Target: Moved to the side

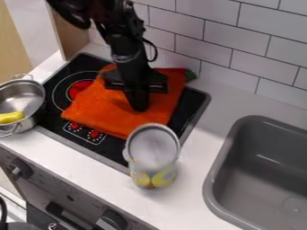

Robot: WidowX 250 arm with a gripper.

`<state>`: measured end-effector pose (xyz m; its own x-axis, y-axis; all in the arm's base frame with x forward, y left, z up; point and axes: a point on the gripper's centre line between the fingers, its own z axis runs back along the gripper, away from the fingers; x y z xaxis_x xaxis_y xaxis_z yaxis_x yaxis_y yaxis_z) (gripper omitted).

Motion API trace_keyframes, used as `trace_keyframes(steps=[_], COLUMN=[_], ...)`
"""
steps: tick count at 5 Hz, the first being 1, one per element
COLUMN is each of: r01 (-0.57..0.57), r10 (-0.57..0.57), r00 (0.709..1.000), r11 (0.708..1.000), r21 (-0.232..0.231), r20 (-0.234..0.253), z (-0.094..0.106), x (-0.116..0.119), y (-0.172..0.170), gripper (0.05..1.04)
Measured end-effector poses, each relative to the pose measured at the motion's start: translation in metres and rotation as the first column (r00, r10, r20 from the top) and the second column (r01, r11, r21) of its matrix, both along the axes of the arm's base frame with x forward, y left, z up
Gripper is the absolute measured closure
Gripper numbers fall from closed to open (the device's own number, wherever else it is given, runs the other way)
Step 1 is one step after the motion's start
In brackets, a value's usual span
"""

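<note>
The black gripper (139,107) points down over an orange cloth (99,108), its tip against or just above the middle of it. The cloth lies spread across the black stove top (195,99), covering much of it, and its front corner reaches the can (153,155). Part of the cloth is hidden behind the gripper. Whether the gripper holds any of the fabric cannot be told.
A metal pot (33,98) holding a yellow item (10,117) stands at the left. Something red and green (189,75) sits at the cloth's back right corner, near the tiled wall (237,49). A grey sink (223,168) is at the right.
</note>
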<state>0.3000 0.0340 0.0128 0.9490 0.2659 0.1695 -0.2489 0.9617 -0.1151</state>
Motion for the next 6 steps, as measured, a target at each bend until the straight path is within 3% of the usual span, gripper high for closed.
trace_keyframes(steps=[1, 3, 5, 6], r01=[-0.024, -0.074, -0.025, 0.012], r10=[0.024, 0.071, 0.028, -0.006], r00=[0.998, 0.987, 0.982, 0.984], r11=[1.0, 0.997, 0.999, 0.999], r21=[-0.007, 0.019, -0.02, -0.031], r20=[0.06, 0.147, 0.189, 0.176], z=[0.0, 0.0, -0.001, 0.0], x=[0.002, 0.029, 0.033, 0.035], y=[-0.012, -0.02, -0.033, -0.047], gripper=[1.031, 1.031, 1.031, 1.031])
